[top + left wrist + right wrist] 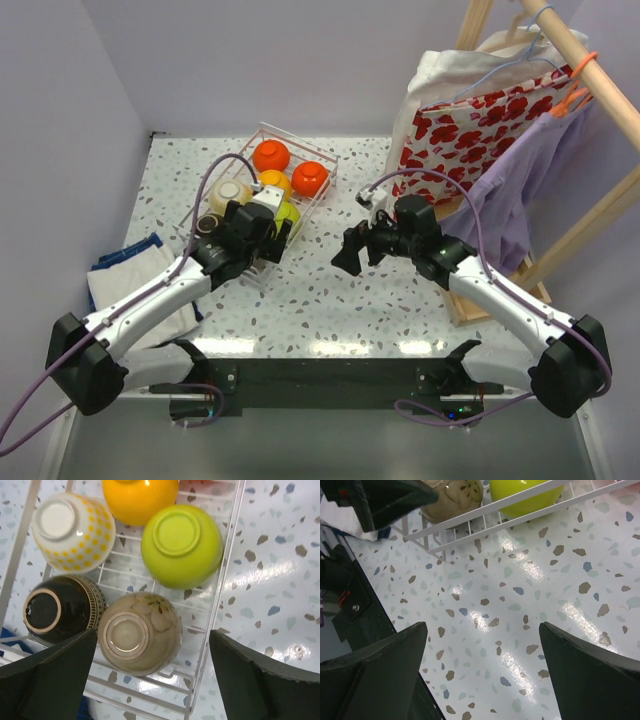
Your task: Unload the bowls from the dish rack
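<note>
Lilac walls box in a speckled terrazzo desk.

Top view: the white wire dish rack sits L of centre, set at an angle. Inside at the far end are the orange-red bowls, then the yellow-orange bowl, lime bowl, cream bowl and dark brown bowl. The left pincer hangs over the rack's near end, jaws released, covering what lies under it. The right pincer hovers above bare desk just R of the rack, also released and holding nothing. A wooden clothes rack w/ a red-flowered cloth and a lilac garment crowds the R side behind the right arm. A folded cloth lies by the left arm.

Left wrist view: five bowls sit foot-up. The tan bowl, w/ a flower print, is directly between the wide-spread fingers, touching the dark brown one. The cream and lime bowls are beyond it, w/ the yellow-orange farthest.

Right wrist view: mostly bare desk between its fingers. The rack's wire wall stands between this pincer and the tan & lime bowls. A dark finger of the left pincer shows top L.
</note>
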Action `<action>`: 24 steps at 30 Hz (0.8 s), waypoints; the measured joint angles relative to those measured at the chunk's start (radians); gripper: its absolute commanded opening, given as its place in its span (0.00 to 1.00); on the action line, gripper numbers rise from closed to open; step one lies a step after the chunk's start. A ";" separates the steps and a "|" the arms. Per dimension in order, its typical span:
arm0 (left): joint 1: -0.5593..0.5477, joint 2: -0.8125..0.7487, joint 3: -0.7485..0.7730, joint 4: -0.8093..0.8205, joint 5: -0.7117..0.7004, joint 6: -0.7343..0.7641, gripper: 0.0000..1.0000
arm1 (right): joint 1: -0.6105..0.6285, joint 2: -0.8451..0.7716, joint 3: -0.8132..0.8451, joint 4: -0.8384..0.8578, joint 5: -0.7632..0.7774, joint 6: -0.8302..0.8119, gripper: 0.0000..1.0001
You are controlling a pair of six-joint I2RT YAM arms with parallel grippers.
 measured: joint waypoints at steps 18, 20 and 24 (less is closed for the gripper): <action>0.145 0.148 0.197 0.071 0.036 -0.037 1.00 | 0.002 -0.262 -0.164 0.151 0.235 0.047 0.99; 0.192 0.164 0.203 0.087 0.088 -0.069 1.00 | 0.002 -0.268 -0.177 0.164 0.243 0.051 0.99; 0.259 0.187 0.204 0.117 0.185 -0.134 1.00 | 0.002 -0.254 -0.177 0.167 0.243 0.064 0.99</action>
